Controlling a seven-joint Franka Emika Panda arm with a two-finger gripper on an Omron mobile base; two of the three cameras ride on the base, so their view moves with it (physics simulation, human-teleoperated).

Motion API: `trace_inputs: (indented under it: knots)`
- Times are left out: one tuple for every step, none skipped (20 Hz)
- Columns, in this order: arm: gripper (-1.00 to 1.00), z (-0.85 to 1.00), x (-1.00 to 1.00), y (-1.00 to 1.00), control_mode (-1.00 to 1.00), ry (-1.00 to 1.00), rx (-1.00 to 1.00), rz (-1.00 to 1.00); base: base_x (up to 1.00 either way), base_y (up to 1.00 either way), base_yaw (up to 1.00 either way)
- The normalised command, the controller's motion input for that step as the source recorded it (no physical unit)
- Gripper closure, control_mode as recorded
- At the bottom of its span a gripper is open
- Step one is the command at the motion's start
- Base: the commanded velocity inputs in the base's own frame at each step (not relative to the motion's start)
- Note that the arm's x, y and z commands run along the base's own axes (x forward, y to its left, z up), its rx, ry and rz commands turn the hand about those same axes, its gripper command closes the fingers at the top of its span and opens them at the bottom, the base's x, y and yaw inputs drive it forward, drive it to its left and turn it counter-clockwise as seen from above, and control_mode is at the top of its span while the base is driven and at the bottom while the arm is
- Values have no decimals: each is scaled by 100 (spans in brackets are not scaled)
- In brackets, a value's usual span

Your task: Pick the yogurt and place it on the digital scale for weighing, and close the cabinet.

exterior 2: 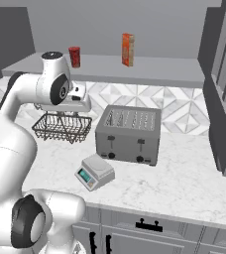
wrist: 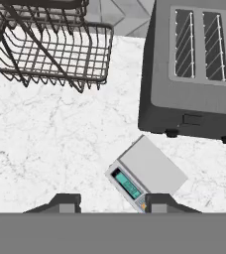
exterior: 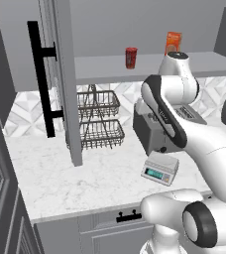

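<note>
Gripper (wrist: 111,201) fingertips closest to lens, spread wide apart, clasping nothing, poised over marble counter (wrist: 45,149). Digital scale (wrist: 152,168) directly beneath; toaster (wrist: 194,69) just beyond. Yogurt (exterior 2: 75,56) far above on open cabinet (exterior: 60,74) shelf.

We see glossy white arm (exterior: 194,144), rounded tubular links, dark grey-black bands at joints, round black-ringed end caps with grey centres. Flat white hand block (exterior 2: 68,104). Two small dark finger tips (wrist: 65,202), squared ends.
</note>
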Motion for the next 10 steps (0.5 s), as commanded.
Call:
trace_inputs:
  knots:
    - [-100,0,-4,0,-100,0,0,0,0,0,0]
    - [-100,0,-15,0,-100,0,0,0,0,0,0]
    - [-100,0,-35,0,-100,-6,0,0,0,0,0]
    - [-100,0,-46,0,-100,-5,0,0,0,0,0]
    - [-100,0,-63,0,-100,-12,0,0,0,0,0]
    - [-100,0,-74,0,-100,-10,0,0,0,0,0]
    - [-100,0,-80,0,-100,-12,0,0,0,0,0]
    - [-100,0,-81,0,-100,-19,0,0,0,0,0]
    - [-100,13,-86,0,-100,-31,0,0,0,0,0]
    - [-100,17,-79,0,-100,-37,0,0,0,0,0]
